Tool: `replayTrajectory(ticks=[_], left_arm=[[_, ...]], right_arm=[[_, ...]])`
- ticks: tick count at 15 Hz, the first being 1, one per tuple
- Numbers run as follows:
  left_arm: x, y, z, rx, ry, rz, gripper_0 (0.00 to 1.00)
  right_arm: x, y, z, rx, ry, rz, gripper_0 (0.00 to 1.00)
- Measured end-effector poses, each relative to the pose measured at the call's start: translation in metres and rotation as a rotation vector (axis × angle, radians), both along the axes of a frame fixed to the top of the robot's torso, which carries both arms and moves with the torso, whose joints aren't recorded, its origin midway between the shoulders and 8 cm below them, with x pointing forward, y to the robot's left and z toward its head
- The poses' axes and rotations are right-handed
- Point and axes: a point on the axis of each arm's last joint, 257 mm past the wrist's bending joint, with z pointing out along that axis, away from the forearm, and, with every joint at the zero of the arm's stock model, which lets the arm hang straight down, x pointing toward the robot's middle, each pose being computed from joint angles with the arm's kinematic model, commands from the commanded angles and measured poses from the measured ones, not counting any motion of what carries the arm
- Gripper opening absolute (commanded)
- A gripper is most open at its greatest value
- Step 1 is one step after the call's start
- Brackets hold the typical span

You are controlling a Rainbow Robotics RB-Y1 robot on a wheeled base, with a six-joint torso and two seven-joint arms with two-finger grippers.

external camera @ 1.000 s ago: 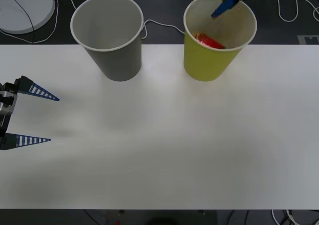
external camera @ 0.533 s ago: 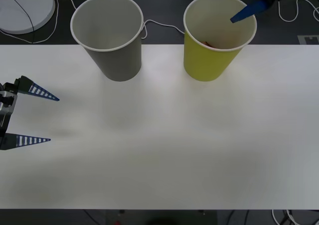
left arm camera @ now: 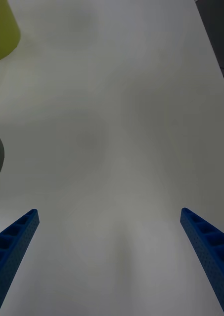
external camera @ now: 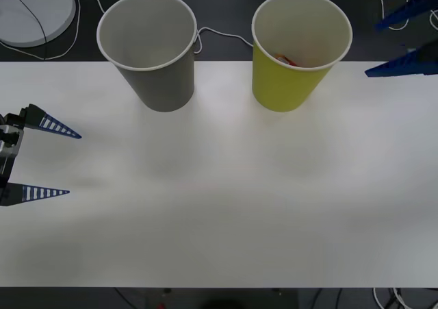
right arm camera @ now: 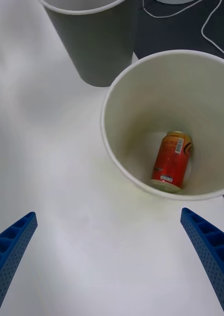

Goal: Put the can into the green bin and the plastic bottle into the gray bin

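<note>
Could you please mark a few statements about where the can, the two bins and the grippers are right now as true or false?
1. The can lies inside the green bin. True.
2. The right gripper is shut on the can. False: it is open and holds nothing, off to the right of the green bin.
3. The gray bin stands upright to the left of the green bin. True.
4. The gray bin has tipped onto its side. False: both bins stand upright on the table.
5. The left gripper is open above the table's left edge. True.
</note>
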Motion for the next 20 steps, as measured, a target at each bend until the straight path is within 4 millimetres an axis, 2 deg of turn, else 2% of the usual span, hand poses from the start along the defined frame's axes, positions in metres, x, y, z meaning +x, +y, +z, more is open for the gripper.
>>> replayTrajectory(ticks=[6, 12, 20], left_arm=[[0.000, 0.000, 0.000, 0.000, 0.000, 0.000, 1.00], [0.000, 0.000, 0.000, 0.000, 0.000, 0.000, 1.00], [0.000, 0.000, 0.000, 0.000, 0.000, 0.000, 1.00]], right_arm=[[-0.041, -0.029, -0.041, -0.015, -0.057, 0.124, 1.00], [-0.073, -0.043, -0.086, -0.026, -0.089, 0.256, 1.00], [-0.095, -0.047, -0.132, 0.017, -0.108, 0.301, 1.00]])
